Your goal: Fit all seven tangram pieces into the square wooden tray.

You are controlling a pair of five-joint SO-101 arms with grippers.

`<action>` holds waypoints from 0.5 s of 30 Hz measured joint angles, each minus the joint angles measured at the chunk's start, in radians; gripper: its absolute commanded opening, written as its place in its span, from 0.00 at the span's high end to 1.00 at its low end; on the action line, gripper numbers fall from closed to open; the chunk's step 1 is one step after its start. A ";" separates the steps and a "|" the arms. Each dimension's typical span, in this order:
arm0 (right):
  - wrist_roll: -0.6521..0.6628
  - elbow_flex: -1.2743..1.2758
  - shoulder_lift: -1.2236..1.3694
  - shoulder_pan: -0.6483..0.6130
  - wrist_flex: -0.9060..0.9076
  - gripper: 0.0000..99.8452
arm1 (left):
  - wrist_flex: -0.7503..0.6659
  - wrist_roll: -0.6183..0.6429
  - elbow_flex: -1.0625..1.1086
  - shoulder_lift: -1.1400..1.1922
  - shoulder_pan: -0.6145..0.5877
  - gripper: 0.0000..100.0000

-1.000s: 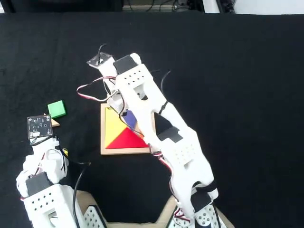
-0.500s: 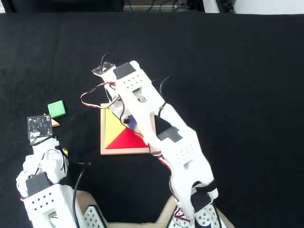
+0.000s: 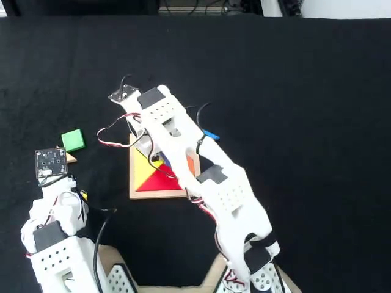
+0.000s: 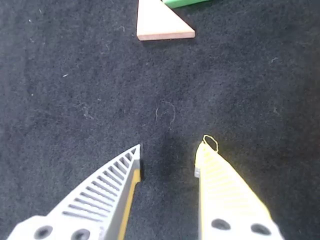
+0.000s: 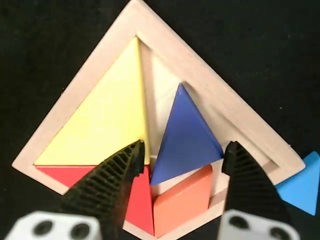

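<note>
black cloth table [image 3: 305,122]: lies under everything.

white right arm [image 3: 208,177]: rises from its base at 6 o'clock, slants toward 11 o'clock, covers the tray's 3 o'clock side in the high view.

white left arm [image 3: 55,226]: stands folded at 8 o'clock of the table, wrist near the loose pieces.

square wooden tray [image 3: 153,195] [image 5: 235,107]: sits flat on the cloth, a little toward 9 o'clock from the table's middle.

right gripper [image 5: 185,146]: hangs over the tray, black fingers spread wide, grasps nothing.

left gripper [image 4: 170,150]: hovers above bare cloth, jaws parted, holds nothing.

large yellow wooden triangle [image 3: 142,166] [image 5: 105,120]: fills the tray's 9 o'clock side, long edge against that wall.

red wooden triangle [image 3: 160,182] [image 5: 140,200]: fills the 6 o'clock side, touches the yellow one along one edge.

dark blue wooden triangle [image 5: 185,135]: lies inside the tray beside the yellow one's other short edge, with a strip of bare tray floor between; cannot tell whether seated flat.

orange wooden block [image 3: 190,165] [image 5: 182,200]: sits in the tray toward 3 o'clock, touching the red piece, along the blue one's base.

light blue wooden triangle [image 3: 210,133] [image 5: 302,185]: lies on the cloth outside the tray, at 2 o'clock of it, just beside the rim.

green wooden square [image 3: 73,140] [image 4: 185,2]: rests on the cloth at 9 o'clock of the tray, well apart from it.

small plain-wood triangle [image 3: 71,158] [image 4: 160,22]: lies at 6 o'clock of the green square, just beside it, ahead of the left gripper's tips and apart from them.
</note>
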 measured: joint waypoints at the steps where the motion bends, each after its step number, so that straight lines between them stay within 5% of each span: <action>1: 0.000 0.000 0.000 0.000 0.000 0.73 | 0.000 0.000 0.000 0.000 0.000 0.82; 15: 0.000 -0.046 0.029 0.002 0.017 0.73 | 0.000 0.000 0.000 0.000 0.000 0.82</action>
